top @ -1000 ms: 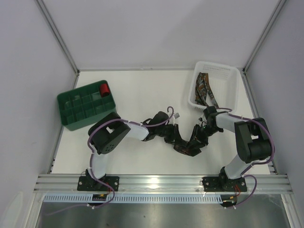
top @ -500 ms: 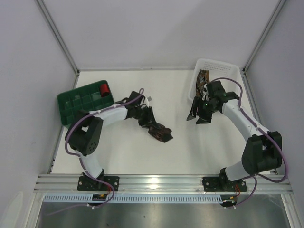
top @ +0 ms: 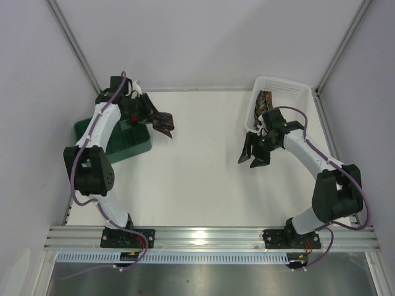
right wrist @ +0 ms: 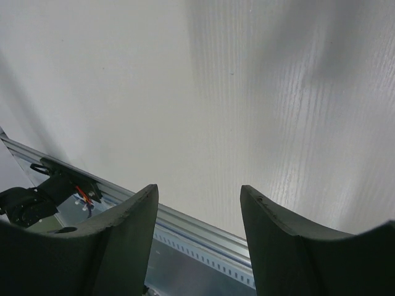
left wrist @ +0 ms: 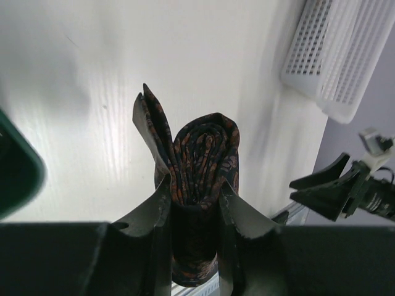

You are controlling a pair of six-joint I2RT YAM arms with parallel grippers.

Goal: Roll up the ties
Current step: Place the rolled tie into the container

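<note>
My left gripper (top: pixel 157 122) is shut on a rolled dark tie with a brown-orange pattern (top: pixel 163 124). It holds it above the table just right of the green box (top: pixel 117 145). In the left wrist view the roll (left wrist: pixel 207 157) sits between the fingers, its pointed end sticking up at the left. My right gripper (top: pixel 252 159) is open and empty over the table, in front of the white basket (top: pixel 290 95). Another patterned tie (top: pixel 266 102) lies in that basket. In the right wrist view the right gripper (right wrist: pixel 197 191) shows only bare table between its fingers.
The green compartment box stands at the left; the left arm hides part of it, but a small red roll (top: pixel 133 117) peeks out. The white basket also shows in the left wrist view (left wrist: pixel 336 55). Grey walls close in both sides. A metal rail (top: pixel 210 234) runs along the near edge.
My left arm has swung from the table's middle to the far left with the rolled tie, now beside the green box. My right gripper drew away from the left one toward the basket, then shifted slightly nearer.
</note>
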